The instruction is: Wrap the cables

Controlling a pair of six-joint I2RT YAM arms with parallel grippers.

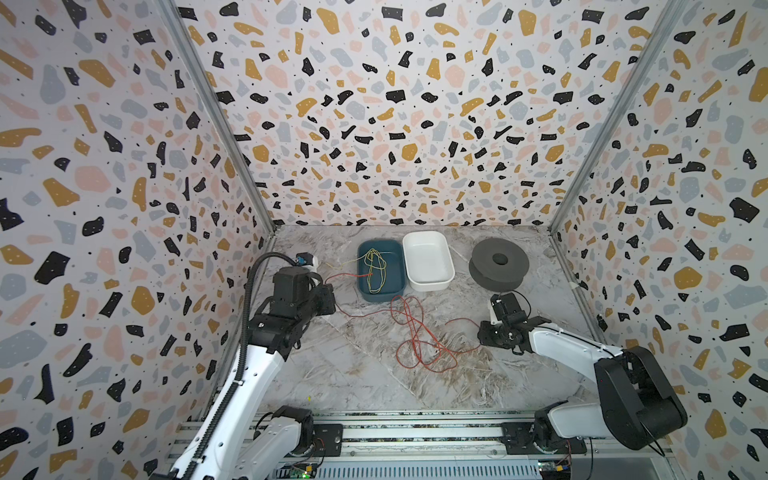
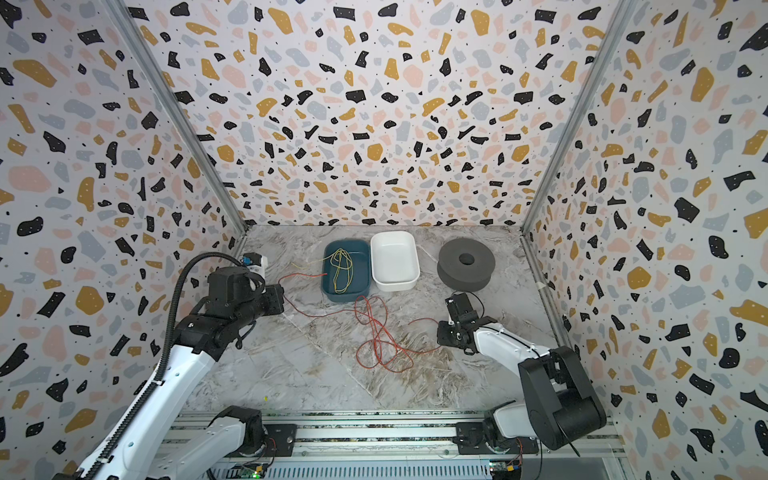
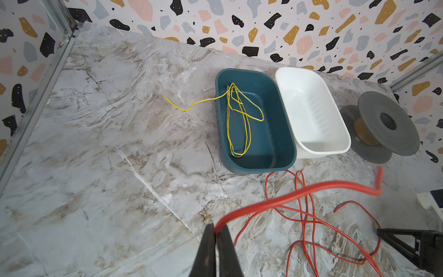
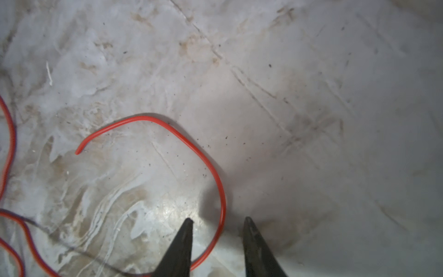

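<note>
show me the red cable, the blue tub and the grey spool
red cable (image 4: 143, 118): right wrist view, bend near free end
blue tub (image 3: 273, 144): left wrist view, bare floor
grey spool (image 1: 484, 251): a top view, upper flange

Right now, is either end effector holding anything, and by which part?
The left end effector pinches the red cable near one free end. The right end effector stands open astride it, gripping nothing.

red cables (image 4: 224, 203), loose tangle at ctr, 1 end lifted left

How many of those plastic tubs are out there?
2. The blue tub, holding yellow wire, sits at the back; the white tub is right beside it, toward the grey spool. None seems hidden.
</note>
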